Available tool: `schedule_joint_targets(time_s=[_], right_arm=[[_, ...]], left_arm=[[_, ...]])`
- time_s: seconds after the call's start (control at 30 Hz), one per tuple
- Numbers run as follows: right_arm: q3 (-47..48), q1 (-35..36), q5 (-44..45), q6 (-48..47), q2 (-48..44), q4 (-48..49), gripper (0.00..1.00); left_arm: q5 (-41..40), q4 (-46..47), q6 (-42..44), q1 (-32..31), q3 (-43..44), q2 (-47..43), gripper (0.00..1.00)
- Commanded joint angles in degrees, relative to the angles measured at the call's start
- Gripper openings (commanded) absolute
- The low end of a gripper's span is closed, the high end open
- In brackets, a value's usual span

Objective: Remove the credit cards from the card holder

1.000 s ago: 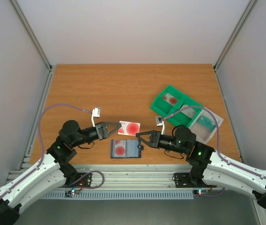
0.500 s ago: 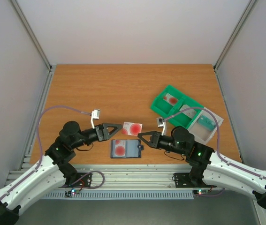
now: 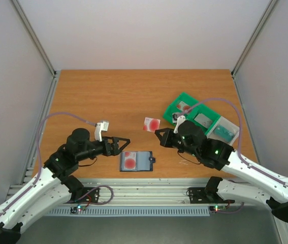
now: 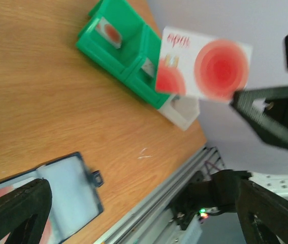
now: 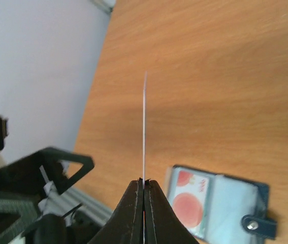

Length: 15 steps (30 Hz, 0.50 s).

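Right gripper [image 5: 144, 187]: jaws pressed together on the lower edge of one credit card [image 5: 145, 127], held upright above the table [image 3: 108, 96]. Its own wrist view shows this card edge-on, as a thin pale line, with no face visible. The left wrist view shows the face: whitish, with a red round blotch, a second red patch and red lettering too small to read. Where the jaws meet the card is not clear in that view.

Left gripper [image 3: 124, 143]: jaws spread wide, holding nothing, near the card holder's far left corner. In its own view only the dark fingers [image 4: 17, 208] show, blurred and cut off at the bottom corners.

Card holder [image 3: 137, 161]: lies open and flat on the table near the front edge, with the closure tab [image 3: 153, 159] on its right side. A second card [image 3: 129, 160] with red blotches sits in the left panel. The right panel is pale, and whether it holds a card cannot be told. In the left wrist view it is partly covered by a finger and cropped.

Green tray [image 3: 177, 111]: far right of the table. A third card [image 3: 186, 107] lies in a far compartment, crossed by a cable [image 3: 204, 100]. The nearer compartments are partly hidden by the right arm.

Clear box [image 3: 226, 131]: just beside the tray, with indistinct teal contents.
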Motion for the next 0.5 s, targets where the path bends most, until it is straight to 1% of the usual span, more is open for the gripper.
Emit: schedule_joint_targets(time_s=[0.0,0.1,0.2,0.33,0.47], right_arm=[[4.2,-4.4,4.3,-5.3,4.0,-8.7,0.01],[6.0,-10.7,1.0,-5.8,6.8,-10.9,0.01],[6.5,-16.3,-1.2,-6.3,8.6,-11.2,0.01],[7.9,-21.3,-2.0,-7.6,12.0,-11.7,0.01],[10.0,-25.4,-0.3,-8.0,15.4,-12.9,0.01]], left_arm=[[-3.0,-6.4,7.3,0.0,1.3,0.4,0.99],[-2.4,-6.3,8.7,0.1,0.6,0.5,0.99],[-1.0,-5.7,9.9,0.0,-0.4,0.8,0.99],[0.8,-6.6,11.8,0.1,-0.9,2.6,0.99],[1.8,-6.6,12.4,0.1,-1.5,3.4,0.99]])
